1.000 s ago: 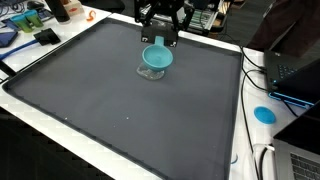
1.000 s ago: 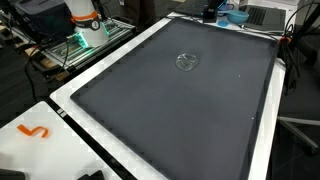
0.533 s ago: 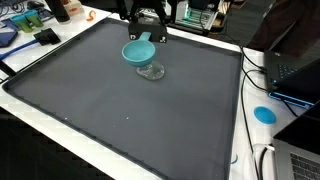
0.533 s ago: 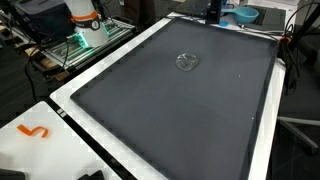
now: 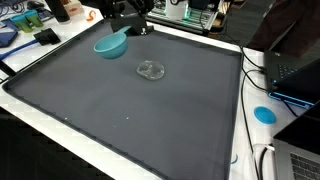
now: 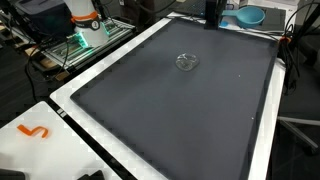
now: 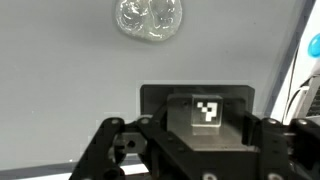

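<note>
My gripper (image 5: pixel 129 32) is shut on the handle of a teal bowl (image 5: pixel 111 44) and holds it in the air above the far left part of the black mat (image 5: pixel 110 110). The bowl also shows at the far edge in an exterior view (image 6: pixel 250 15), beside the dark gripper (image 6: pixel 212 12). A small clear, crumpled-looking object (image 5: pixel 151 70) lies on the mat to the right of the bowl, apart from it. It shows in both exterior views (image 6: pixel 187 62) and at the top of the wrist view (image 7: pixel 148 18). The wrist view does not show the bowl, only the gripper body with a marker tag.
A blue disc (image 5: pixel 264 114) lies on the white table to the right of the mat. A laptop (image 5: pixel 296 70) and cables sit at the right edge. Clutter stands at the far left (image 5: pixel 30 25). An orange hook (image 6: pixel 33 131) lies on the white surface.
My gripper has carried the teal bowl up and to the left, away from the clear object it hovered over a second ago. The clear object has stayed in place.
</note>
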You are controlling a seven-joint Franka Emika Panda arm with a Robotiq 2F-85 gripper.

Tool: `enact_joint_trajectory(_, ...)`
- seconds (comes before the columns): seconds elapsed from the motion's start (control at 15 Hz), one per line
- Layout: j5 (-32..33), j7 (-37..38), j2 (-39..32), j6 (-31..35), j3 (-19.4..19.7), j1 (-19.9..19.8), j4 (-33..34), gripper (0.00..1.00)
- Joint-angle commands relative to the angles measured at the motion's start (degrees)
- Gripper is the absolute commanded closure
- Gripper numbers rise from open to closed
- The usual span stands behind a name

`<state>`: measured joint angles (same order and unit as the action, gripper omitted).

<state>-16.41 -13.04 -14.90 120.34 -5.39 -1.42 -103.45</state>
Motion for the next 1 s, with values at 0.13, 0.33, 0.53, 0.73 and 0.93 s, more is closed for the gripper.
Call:
enact_joint_trajectory(0.13, -9.9, -7.7, 0.9, -1.6, 0.7, -3.9, -1.9, 0.72)
enact_joint_trajectory(0.33, -14.1, -11.4, 1.1, -2.7, 1.2, -5.6, -3.0, 0.72)
enact_joint_trajectory(0.53, -17.5, -14.6, 1.3, -3.5, 1.8, -6.9, -4.4, 0.72)
enact_joint_trajectory(0.73, -21.4, -18.5, 1.4, -5.1, 2.6, -8.2, -5.8, 0.72)
enact_joint_trajectory(0.93, -24.5, -22.1, 1.6, -6.1, 3.5, -9.0, -7.1, 0.72)
